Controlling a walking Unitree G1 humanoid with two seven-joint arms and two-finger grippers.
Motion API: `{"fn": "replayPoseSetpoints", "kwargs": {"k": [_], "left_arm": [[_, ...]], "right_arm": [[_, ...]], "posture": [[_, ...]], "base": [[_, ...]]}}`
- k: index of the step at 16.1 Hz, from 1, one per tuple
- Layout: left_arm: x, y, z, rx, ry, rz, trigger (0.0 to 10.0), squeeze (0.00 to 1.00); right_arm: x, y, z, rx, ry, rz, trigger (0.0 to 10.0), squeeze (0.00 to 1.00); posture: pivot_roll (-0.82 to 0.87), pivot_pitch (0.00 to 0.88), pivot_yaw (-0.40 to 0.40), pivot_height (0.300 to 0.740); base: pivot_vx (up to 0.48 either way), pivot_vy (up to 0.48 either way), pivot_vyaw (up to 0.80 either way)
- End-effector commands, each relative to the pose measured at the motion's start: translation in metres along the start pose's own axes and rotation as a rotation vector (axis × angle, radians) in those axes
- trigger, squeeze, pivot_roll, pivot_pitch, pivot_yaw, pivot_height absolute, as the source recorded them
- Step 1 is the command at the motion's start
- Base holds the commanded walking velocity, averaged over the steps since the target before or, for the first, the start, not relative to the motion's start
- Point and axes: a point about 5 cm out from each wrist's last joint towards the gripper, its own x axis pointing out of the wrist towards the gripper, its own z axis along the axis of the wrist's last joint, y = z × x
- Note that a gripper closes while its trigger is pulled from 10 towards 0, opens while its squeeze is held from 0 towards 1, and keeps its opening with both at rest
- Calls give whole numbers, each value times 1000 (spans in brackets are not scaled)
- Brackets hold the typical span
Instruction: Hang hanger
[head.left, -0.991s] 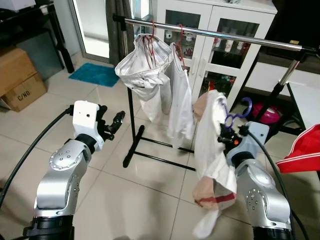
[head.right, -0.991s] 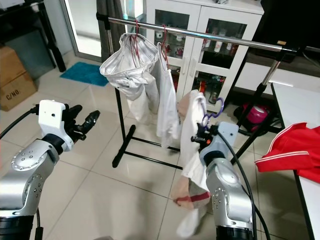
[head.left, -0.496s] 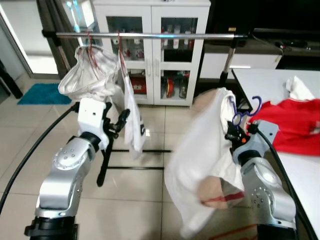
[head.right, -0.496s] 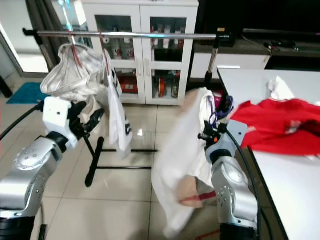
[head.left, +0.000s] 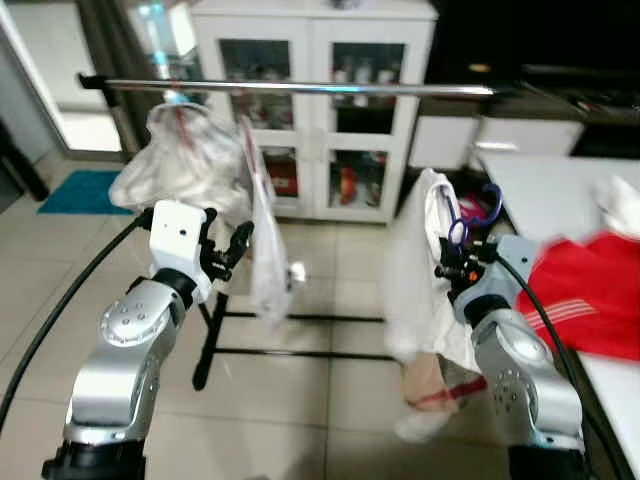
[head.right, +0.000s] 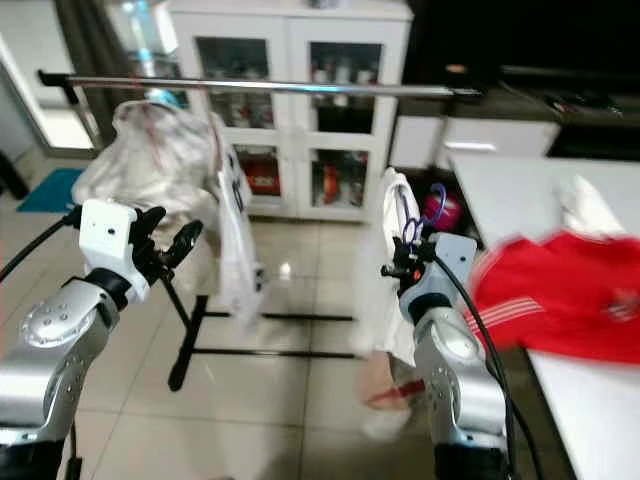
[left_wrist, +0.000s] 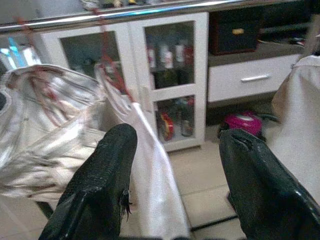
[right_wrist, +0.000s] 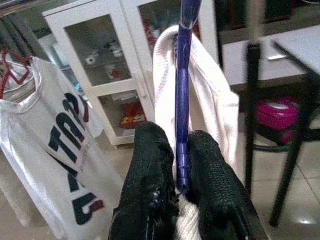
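the right gripper (right_wrist: 177, 172) has its fingers clenched on the neck of the purple hanger (head.left: 480, 212), which carries a white garment (head.left: 415, 270) hanging down toward the tiled floor (head.left: 300, 420). holding it by the neck leaves the hook free to go over the rail (head.left: 300, 88), which stands farther off and higher. two garments already hang at the rail's left end (head.left: 190, 165), so the open stretch toward its right end looks like the room to use. the left gripper (left_wrist: 175, 170) is raised in front with fingers released, grasping nothing. a desk (head.left: 540, 185) with a red garment (head.left: 590, 295) crowds the right side.
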Motion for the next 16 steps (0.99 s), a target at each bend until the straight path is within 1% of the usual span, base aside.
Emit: {"fn": "replayPoseSetpoints", "kwargs": {"k": [1, 3, 4, 5, 6, 7, 11, 14, 16], "left_arm": [[-2, 4, -1, 5, 11, 25, 10000, 0], [-2, 2, -1, 8, 11, 19, 10000, 0], [-2, 1, 0, 9, 10, 13, 10000, 0], [-2, -1, 0, 16, 10, 6, 10000, 0], [-2, -2, 0, 20, 11, 2, 10000, 0], [-2, -2, 0, 22, 11, -1, 10000, 0], [-3, -3, 2, 38, 6, -12, 10000, 0], [-5, -7, 0, 39, 9, -18, 10000, 0], [-5, -7, 0, 40, 10, -17, 10000, 0]], "right_arm": [[3, 11, 13, 10, -58, 31, 10000, 0], [3, 13, 16, -25, -76, 55, 10000, 0], [2, 18, 16, -42, -73, 91, 10000, 0], [1, 23, 16, 10, -81, 133, 10000, 0], [1, 26, 16, 30, -85, 155, 10000, 0], [1, 28, 17, 25, -85, 164, 10000, 0], [1, 33, 17, -34, -91, 211, 10000, 0], [-2, 39, 20, -80, -97, 283, 10000, 0], [-2, 43, 23, -108, -110, 305, 10000, 0]], "posture": [[-6, 0, 2, 740], [-7, 0, 5, 740], [-7, 0, 4, 740], [-4, 0, 2, 740], [-4, 0, 2, 740], [-4, 0, 2, 740], [1, 0, -1, 740], [-1, 0, -7, 740], [-1, 0, -7, 740]], "base": [[356, 0, 800], [354, 0, 800], [356, 0, 575], [352, 0, 0], [352, 0, 0], [352, 0, 0], [352, 0, 0], [351, 0, 0], [349, 0, 0]]}}
